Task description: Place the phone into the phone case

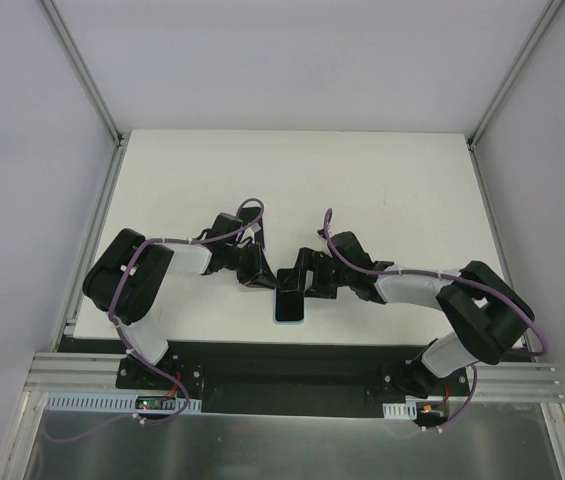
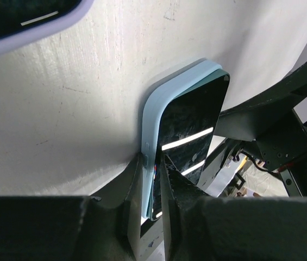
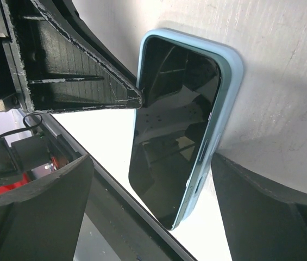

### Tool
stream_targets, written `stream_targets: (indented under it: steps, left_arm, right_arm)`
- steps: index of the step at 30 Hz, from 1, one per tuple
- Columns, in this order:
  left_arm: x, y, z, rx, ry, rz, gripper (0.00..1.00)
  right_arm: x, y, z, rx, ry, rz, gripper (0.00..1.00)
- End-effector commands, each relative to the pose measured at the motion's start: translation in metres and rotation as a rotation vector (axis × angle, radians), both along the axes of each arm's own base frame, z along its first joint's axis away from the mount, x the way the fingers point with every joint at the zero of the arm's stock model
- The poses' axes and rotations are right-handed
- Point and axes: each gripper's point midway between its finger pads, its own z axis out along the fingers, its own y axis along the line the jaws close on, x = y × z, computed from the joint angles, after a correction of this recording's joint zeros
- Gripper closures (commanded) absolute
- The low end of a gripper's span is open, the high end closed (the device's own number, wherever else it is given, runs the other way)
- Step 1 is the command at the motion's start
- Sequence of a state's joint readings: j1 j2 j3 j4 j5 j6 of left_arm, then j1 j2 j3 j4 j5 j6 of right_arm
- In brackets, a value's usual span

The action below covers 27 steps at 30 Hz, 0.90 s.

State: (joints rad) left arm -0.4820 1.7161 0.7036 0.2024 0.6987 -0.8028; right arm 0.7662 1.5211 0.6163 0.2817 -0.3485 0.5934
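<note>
On the white table [image 1: 392, 200] from above, the phone case [image 1: 289, 306] is found near the front edge; at the left wrist the left gripper [image 2: 152, 163] is clamped on its rim, the phone [image 2: 17, 13] lying in the case, not yet fully seated; at the right wrist the right gripper [image 3: 152, 160] is spread wide.

The left claw [image 2: 152, 163], seen from its own wrist: two black fingers [image 2: 183, 212] close on one long side wall of the light blue, round-cornered phone case [image 2: 152, 119], in which a phone's glossy dark screen mirrors bright strips. The case tilts up from the scuffed white table [image 2: 71, 125]. Upper left corner: a black-fronted, lavender-edged phone [image 2: 12, 13], cropped by the frame. Right: black hardware of the other arm [image 2: 273, 119].
</note>
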Motion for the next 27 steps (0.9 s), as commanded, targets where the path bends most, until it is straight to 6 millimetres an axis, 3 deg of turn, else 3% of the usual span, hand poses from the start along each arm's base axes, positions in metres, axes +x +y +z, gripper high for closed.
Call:
stream_targets:
  steps: [1,10,20,27]
  left_arm:
    - [-0.01,-0.018,0.026,-0.129,-0.012,-0.072,0.87]
    - [-0.018,-0.013,0.015,-0.117,0.014,-0.063,0.91]
    - [-0.02,-0.018,0.024,-0.176,0.036,-0.061,0.98]
    - [-0.018,-0.018,0.028,-0.18,0.028,-0.052,0.98]
  right_arm:
    - [-0.001,0.042,0.064,0.29,-0.078,0.113,0.1]
    - [0.014,0.041,0.072,0.333,-0.082,0.076,0.1]
    - [0.019,0.043,0.078,0.434,-0.047,0.076,0.11]
    - [0.018,0.032,0.065,0.419,-0.017,0.051,0.15]
